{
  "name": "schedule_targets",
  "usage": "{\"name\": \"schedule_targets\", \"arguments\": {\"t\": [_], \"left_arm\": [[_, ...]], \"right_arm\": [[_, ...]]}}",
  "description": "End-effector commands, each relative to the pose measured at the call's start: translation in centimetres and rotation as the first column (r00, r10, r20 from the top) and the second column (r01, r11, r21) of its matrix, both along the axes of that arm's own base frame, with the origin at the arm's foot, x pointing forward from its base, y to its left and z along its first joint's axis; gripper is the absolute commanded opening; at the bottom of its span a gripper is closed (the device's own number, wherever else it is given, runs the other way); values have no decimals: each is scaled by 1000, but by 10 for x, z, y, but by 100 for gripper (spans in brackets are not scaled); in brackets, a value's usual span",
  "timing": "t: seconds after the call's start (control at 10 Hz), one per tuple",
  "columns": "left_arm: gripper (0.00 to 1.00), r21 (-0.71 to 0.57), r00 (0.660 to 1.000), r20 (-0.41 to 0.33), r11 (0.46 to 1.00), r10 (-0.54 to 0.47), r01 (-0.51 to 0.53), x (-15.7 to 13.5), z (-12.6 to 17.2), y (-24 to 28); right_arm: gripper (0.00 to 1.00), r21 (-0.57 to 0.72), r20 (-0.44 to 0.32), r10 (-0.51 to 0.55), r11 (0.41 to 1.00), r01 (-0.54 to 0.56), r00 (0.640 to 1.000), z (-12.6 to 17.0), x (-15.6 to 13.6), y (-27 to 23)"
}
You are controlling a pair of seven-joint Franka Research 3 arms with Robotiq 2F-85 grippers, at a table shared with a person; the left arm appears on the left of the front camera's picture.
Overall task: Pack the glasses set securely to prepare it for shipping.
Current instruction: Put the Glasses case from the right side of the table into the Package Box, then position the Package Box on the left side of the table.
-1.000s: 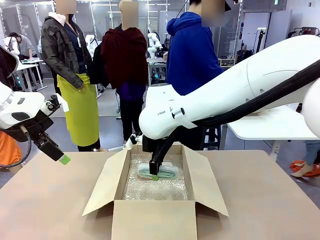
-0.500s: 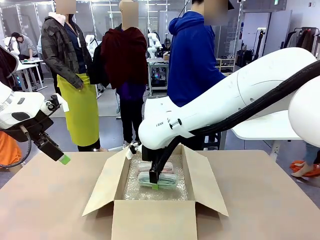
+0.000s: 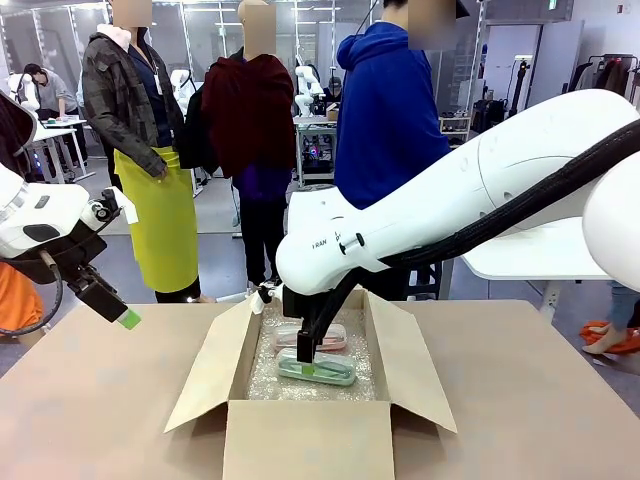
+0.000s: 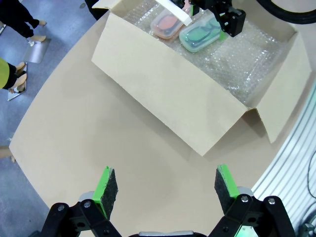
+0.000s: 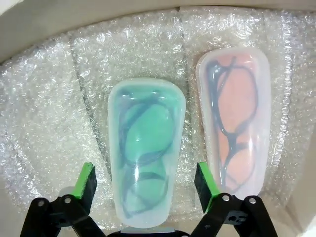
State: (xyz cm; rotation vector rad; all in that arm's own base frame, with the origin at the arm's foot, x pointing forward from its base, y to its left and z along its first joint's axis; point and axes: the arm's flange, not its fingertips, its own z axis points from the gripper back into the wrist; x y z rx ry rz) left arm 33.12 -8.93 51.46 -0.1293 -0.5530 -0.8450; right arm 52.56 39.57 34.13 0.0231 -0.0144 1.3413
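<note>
The glasses set is two translucent cases lying side by side on bubble wrap (image 5: 59, 123) inside the open cardboard box (image 3: 305, 440). The mint green case (image 5: 145, 158) (image 3: 318, 370) lies nearer me and the clear case showing pink (image 5: 234, 118) (image 3: 322, 337) lies behind it. My right gripper (image 5: 148, 185) (image 3: 305, 352) hangs open inside the box, straddling the mint case, with small gaps between its green pads and the case's sides. Above the bare table left of the box, my left gripper (image 4: 165, 185) (image 3: 125, 316) is open and holds nothing. In the left wrist view both cases (image 4: 200, 33) show in the box (image 4: 173, 94).
All the box's flaps stand open, and the left flap (image 3: 205, 375) and right flap (image 3: 410, 365) spread outward. A person in a blue hoodie (image 3: 385, 110) stands at the table's far side behind the box. Bare tabletop (image 3: 90, 400) lies on both sides of the box.
My right gripper lowered the mint green case onto the bubble wrap in front of the pink one, then opened and let it go. The left arm has not moved.
</note>
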Motion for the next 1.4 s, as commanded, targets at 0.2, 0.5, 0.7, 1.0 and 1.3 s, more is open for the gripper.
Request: {"name": "schedule_targets", "arguments": {"t": [0.2,0.5,0.7,1.0,1.3], "left_arm": [[100,6,1000,4,1000,-3,3,0,1,2],[100,6,1000,4,1000,-3,3,0,1,2],[100,6,1000,4,1000,-3,3,0,1,2],[100,6,1000,4,1000,-3,3,0,1,2],[100,6,1000,4,1000,-3,3,0,1,2]], "right_arm": [[100,-1,-2,1,1000,-1,1000,-1,0,0],[100,-1,-2,1,1000,-1,1000,-1,0,0],[100,-1,-2,1,1000,-1,1000,-1,0,0],[100,-1,-2,1,1000,-1,1000,-1,0,0],[100,-1,-2,1,1000,-1,1000,-1,0,0]]}}
